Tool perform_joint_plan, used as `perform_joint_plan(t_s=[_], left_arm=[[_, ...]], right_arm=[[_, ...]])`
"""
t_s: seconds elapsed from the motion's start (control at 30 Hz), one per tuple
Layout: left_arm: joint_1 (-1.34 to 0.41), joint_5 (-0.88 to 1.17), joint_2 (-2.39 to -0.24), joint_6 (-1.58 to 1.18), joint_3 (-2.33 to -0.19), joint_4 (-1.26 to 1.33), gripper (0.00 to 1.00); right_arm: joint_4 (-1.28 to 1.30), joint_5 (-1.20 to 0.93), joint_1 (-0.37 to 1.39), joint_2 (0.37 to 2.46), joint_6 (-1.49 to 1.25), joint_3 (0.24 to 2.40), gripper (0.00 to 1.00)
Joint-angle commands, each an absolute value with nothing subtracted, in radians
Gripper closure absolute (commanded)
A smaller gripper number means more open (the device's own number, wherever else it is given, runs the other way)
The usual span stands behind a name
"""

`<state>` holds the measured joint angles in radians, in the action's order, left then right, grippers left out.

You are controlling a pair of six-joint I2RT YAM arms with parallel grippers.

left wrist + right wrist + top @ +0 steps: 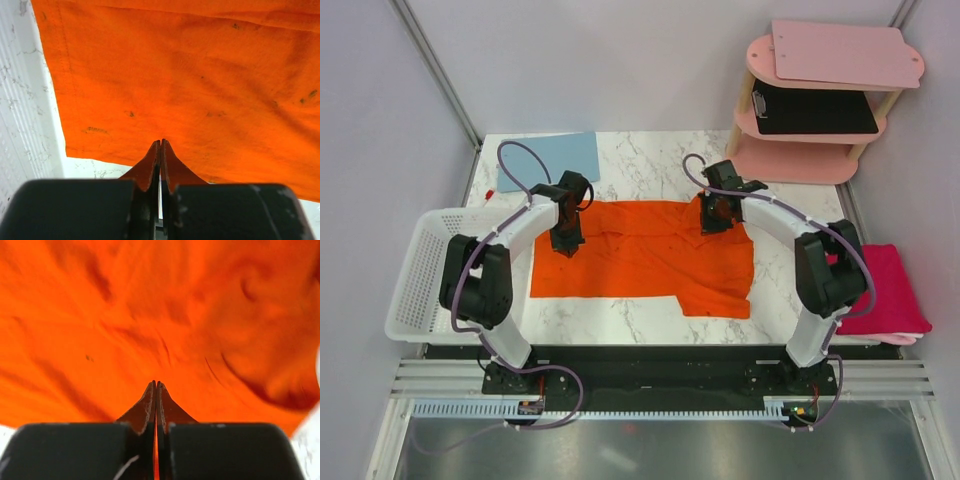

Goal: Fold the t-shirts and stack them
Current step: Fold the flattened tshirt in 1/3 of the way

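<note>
The orange t-shirt [640, 260] lies spread mid-tabletop, with the left pincer [567, 244] and right pincer [711, 222] each shut and empty above its cloth, so no fold seems in hand, next calling for both to open and grasp the cloth.

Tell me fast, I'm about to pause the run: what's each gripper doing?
Left gripper: jaws closed at the edge of the bright orange cloth t-shirt; empty.
Right gripper: jaws closed, empty, above that t-shirt.
</note>
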<state>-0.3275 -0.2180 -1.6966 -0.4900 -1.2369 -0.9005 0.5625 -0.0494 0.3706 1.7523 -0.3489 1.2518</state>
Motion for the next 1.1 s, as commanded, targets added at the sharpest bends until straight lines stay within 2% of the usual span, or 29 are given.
perform_joint_plan(t_s=[0.0, 0.3, 0.8, 1.07], left_arm=[[-0.33, -0.195, -1.726, -0.472, -1.269, -0.877, 0.98], [-0.33, -0.199, -1.727, -0.469, -1.253, -0.87, 0.98], [-0.328, -0.219, -1.732, -0.469, -1.255, -0.871, 0.98], [-0.33, -0.225, -1.73, -0.466, -1.252, -0.868, 0.98]], right_arm=[[0.537, 0.015, 0.39, 1.911, -0.288, 1.377, 1.0], [0.586, 0.176, 0.388, 2.085, -0.307, 1.463, 1.0], [0.69, 0.363, 0.262, 2.08, -0.281, 1.483, 1.0], [0.684, 0.311, 0.253, 2.057, -0.262, 1.523, 1.0]])
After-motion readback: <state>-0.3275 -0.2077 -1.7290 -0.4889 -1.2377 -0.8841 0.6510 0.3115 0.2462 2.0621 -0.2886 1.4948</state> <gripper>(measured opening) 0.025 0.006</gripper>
